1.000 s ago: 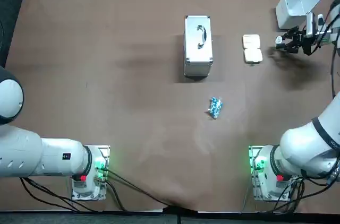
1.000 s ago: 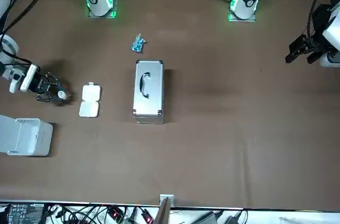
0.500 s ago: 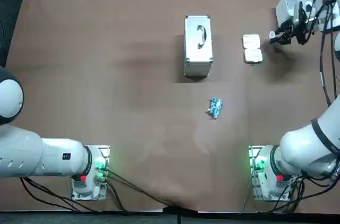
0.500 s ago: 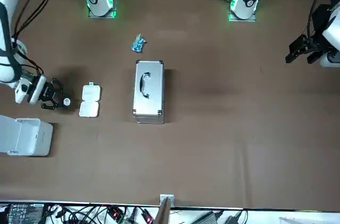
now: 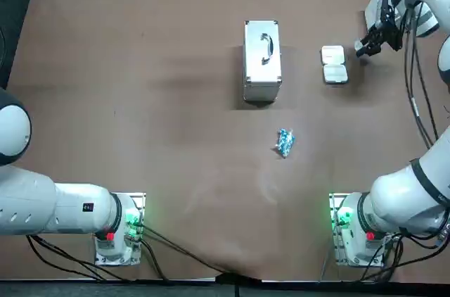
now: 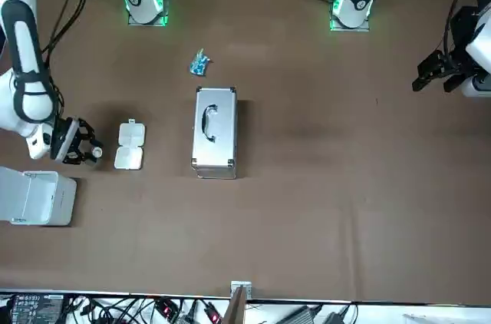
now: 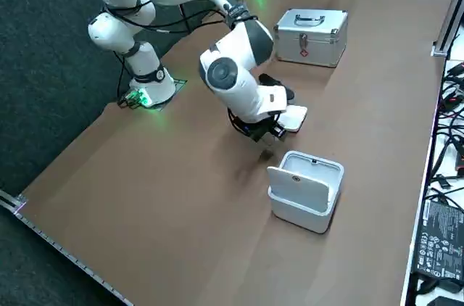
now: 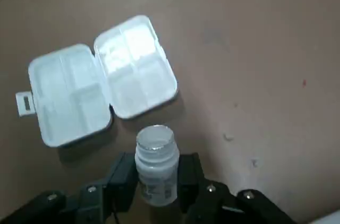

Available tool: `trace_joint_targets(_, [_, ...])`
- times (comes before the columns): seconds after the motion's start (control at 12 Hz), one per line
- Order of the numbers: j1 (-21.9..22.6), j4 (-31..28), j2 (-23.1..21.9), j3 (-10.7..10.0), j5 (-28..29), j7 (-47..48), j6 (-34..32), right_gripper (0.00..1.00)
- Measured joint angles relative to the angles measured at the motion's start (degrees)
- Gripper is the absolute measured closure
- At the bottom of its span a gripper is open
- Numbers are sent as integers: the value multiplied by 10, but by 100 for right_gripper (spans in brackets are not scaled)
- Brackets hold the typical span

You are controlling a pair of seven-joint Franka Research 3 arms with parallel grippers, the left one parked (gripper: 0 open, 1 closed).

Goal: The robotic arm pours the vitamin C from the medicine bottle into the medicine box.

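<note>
Your right gripper (image 8: 155, 184) is clamped on the small white plastic medicine bottle (image 8: 155, 152). Its fingers (image 8: 123, 177) pinch the body low, which leaves the neck free for tipping. The bottle sits just beside the open white plastic medicine box (image 8: 101, 94), top end pointing up. The box lies flat on the brown table (image 5: 176, 100) with its compartments facing up, ready to receive. I see no tablets inside, so I judge the pour not yet begun.
</note>
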Motion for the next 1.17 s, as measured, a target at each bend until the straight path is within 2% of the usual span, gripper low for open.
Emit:
trace_joint_targets(0.42, [11,0,-19,32,-154,151,14,57])
trace_joint_targets(0.75, [20,1,-35,66,-327,295,30,57])
trace_joint_targets(0.92, [22,1,-39,81,-421,342,43,57])
trace_joint_targets(1.17, [26,0,-37,98,-507,374,51,57])
